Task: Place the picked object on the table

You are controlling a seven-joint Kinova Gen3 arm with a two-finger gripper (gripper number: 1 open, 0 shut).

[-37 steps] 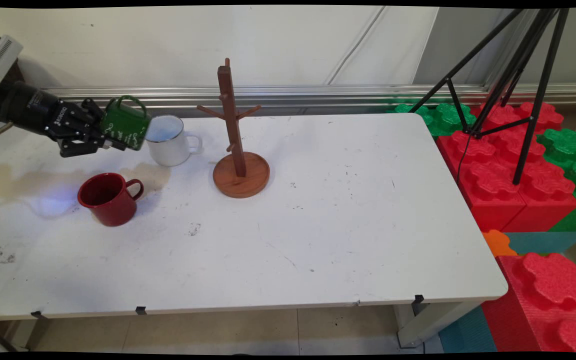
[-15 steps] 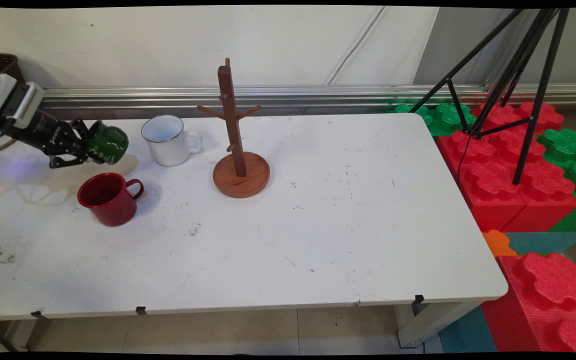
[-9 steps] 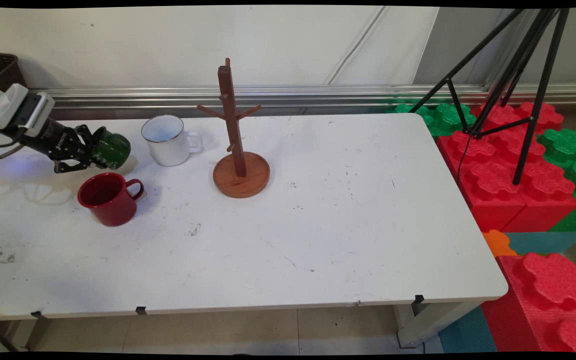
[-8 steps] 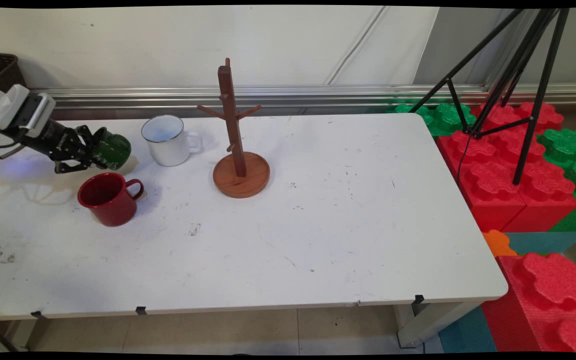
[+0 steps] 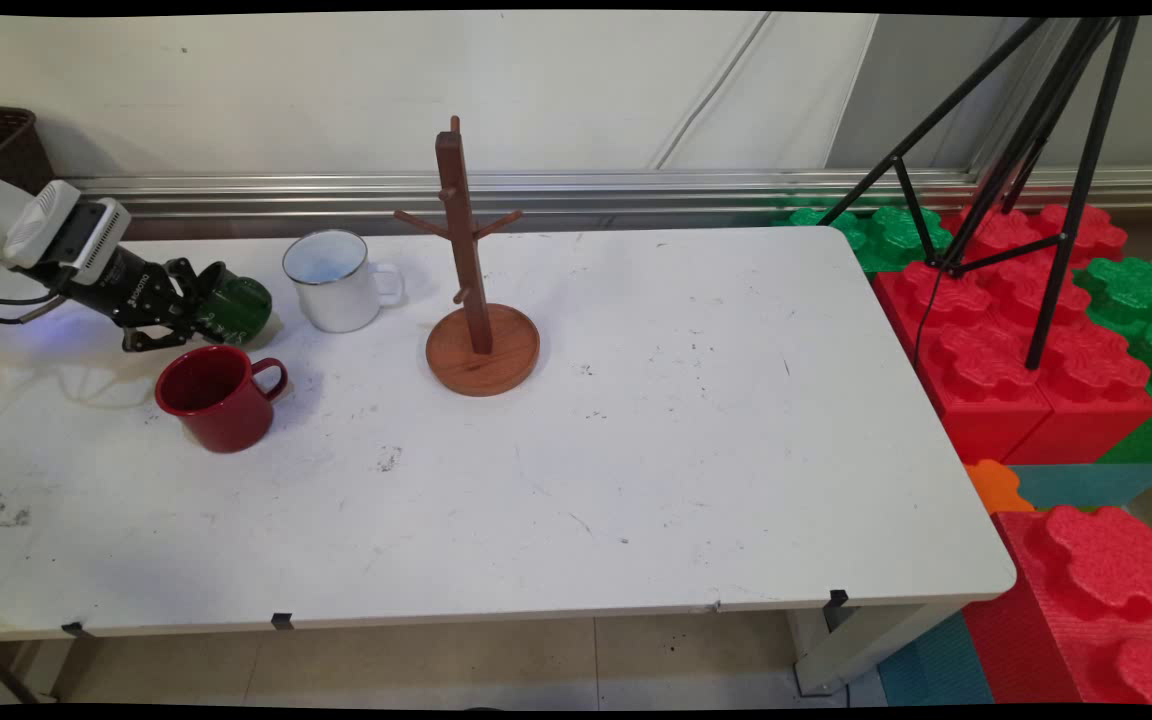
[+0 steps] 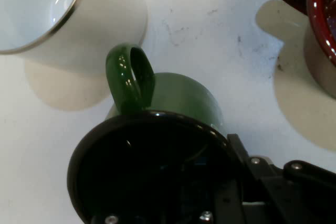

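My gripper point(image 5: 200, 306) reaches in low from the left and is shut on the rim of a green mug point(image 5: 238, 307). The mug is tipped on its side just above the table, with its bottom pointing right. In the hand view the green mug point(image 6: 181, 98) shows its dark opening toward the camera, and its handle point(image 6: 130, 77) points at the white enamel mug point(image 6: 63, 19). The white mug point(image 5: 334, 280) stands upright just right of the green one. A red mug point(image 5: 218, 396) stands upright just in front of the gripper.
A wooden mug tree point(image 5: 476, 300) with bare pegs stands right of the white mug on the white table point(image 5: 696, 440). Red and green foam blocks point(image 5: 1036, 330) and a black tripod point(image 5: 1016, 150) stand beyond the table's right edge. A dark basket point(image 5: 1, 140) sits at the far left.
The gripper carried the green mug left and down from beside the white mug, turning it onto its side. In the last second it has crept slightly right and lower.
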